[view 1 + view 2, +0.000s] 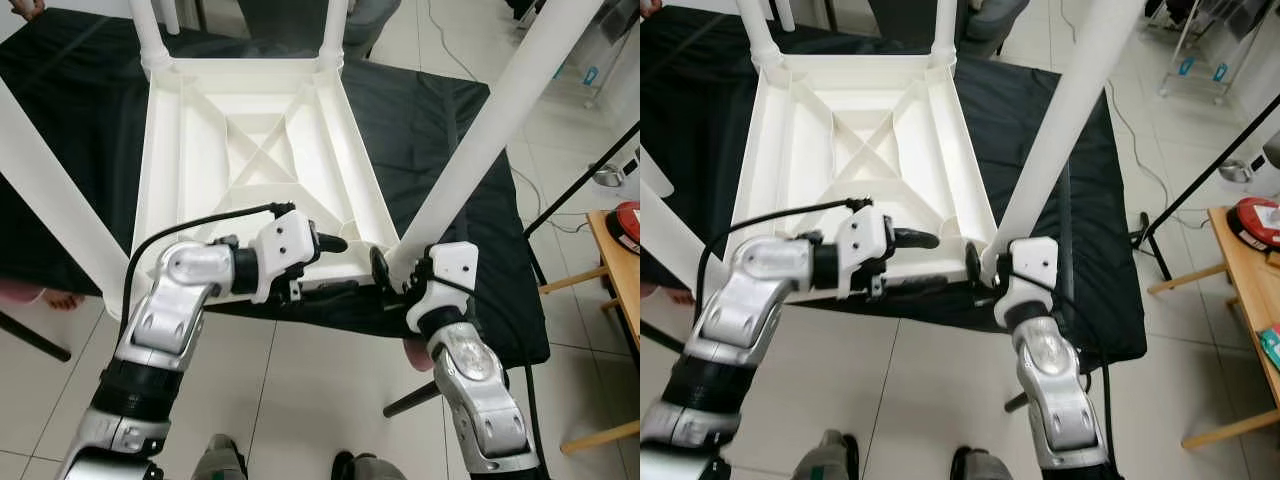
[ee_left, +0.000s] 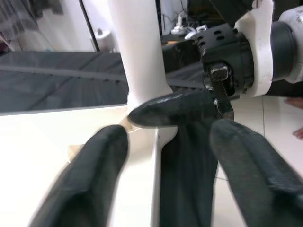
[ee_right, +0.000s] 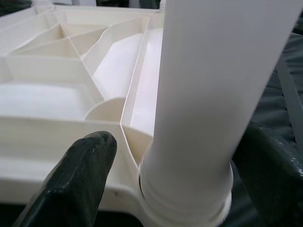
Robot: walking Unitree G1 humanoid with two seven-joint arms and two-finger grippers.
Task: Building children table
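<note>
The white plastic table top (image 1: 250,160) lay upside down on a black cloth (image 1: 440,150), ribbed underside up, prob. so the corner sockets faced up & legs could go in from above. The right gripper (image 1: 385,272) sat at the near-right corner, approx 5 o'clock of the top, fingers spread either side of the base of the near-right leg (image 1: 500,120), w/ the leg between them; whether they pressed on it I couldn't tell, though the wrist view showed one finger standing a bit off the tube. Likely it was there to steady or twist the leg home in its socket. The left gripper (image 1: 335,265) reached in from 7 o'clock along the near edge, fingers parted & holding nothing, upper finger over the rim, lower one beside the edge; it was moving freely, not bracing the top. The table looked glossy white, moulded, X-shaped ribs across the middle, thin walls. Two far legs (image 1: 150,30) stood at 11 & 1 o'clock, and a fourth leg (image 1: 40,190) rose at the near-left, so all four seemed fitted.
</note>
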